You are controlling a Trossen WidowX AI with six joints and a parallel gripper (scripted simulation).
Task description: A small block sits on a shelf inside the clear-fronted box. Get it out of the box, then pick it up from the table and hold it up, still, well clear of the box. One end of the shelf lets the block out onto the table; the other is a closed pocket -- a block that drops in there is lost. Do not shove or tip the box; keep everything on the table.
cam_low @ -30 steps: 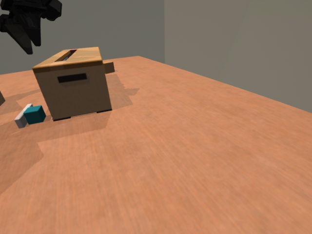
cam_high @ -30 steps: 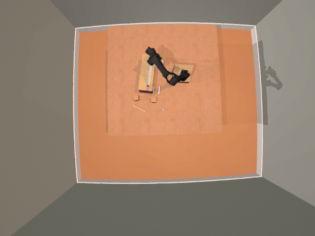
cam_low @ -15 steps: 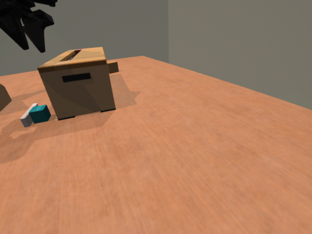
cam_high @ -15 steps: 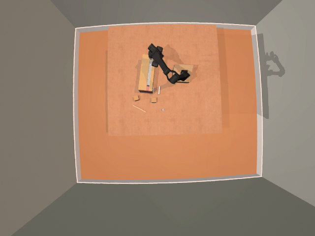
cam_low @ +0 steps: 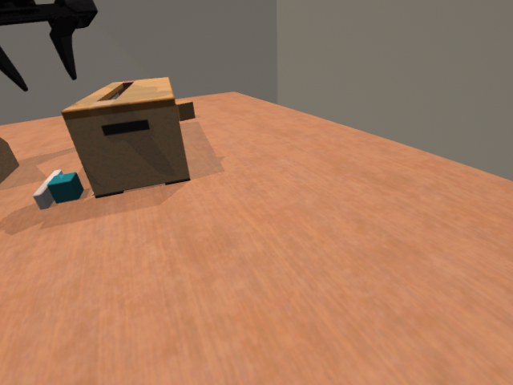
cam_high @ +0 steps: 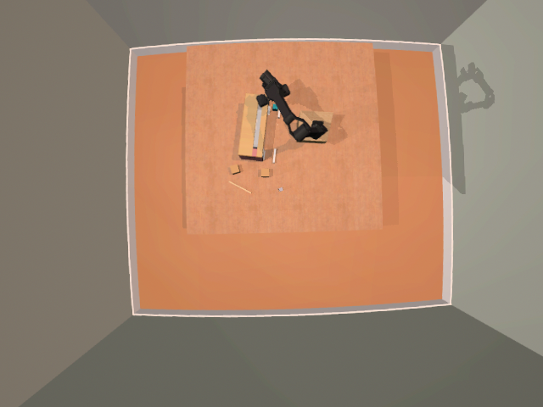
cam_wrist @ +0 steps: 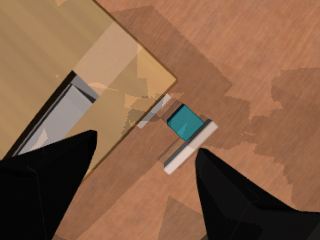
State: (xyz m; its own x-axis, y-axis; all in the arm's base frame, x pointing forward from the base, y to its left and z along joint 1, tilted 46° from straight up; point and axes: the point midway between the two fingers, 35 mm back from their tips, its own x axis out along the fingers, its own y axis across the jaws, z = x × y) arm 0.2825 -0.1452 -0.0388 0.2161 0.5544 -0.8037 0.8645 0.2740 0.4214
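- The gripper [cam_wrist: 145,170] hangs in the air with its jaws partly spread and nothing between them.
- The block [cam_wrist: 184,121], a small teal cube, lies on the table [cam_low: 314,249] below the gripper and a little ahead of the fingertips in the wrist view, nearer the right finger [cam_wrist: 225,190] than the left.
- The block is out of the box [cam_low: 128,140], just beside its corner, resting against a short white bar [cam_wrist: 192,148] on the side away from the box.
- A second, smaller pale strip [cam_wrist: 154,111] sits between the block and the box wall.
- In the exterior view the fingers [cam_low: 66,54] point down, well above the box top and above the block [cam_low: 65,187].
- The box stands upright under the left finger [cam_wrist: 50,170]; its top has a long slot [cam_wrist: 55,117] showing a grey shelf inside.
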